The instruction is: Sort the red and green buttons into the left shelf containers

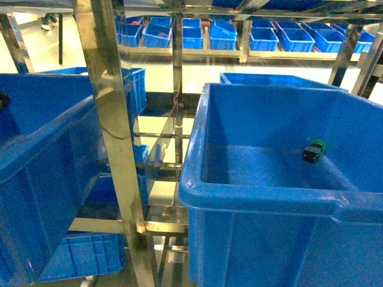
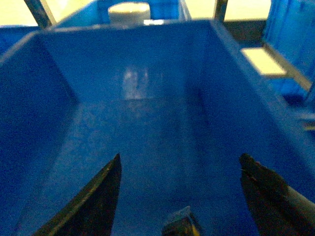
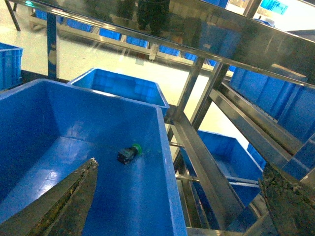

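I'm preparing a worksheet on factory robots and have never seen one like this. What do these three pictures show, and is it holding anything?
A wheeled robot with two arms carries three cameras. The head view looks forward at a steel shelf frame holding large blue tubs. One green button lies on its side in the right-hand tub. The other two pictures come from the wrists. The left gripper hangs over another tub, jaws apart; something small and dark sits blurred at the picture's bottom edge. The right gripper is also open and holds nothing.
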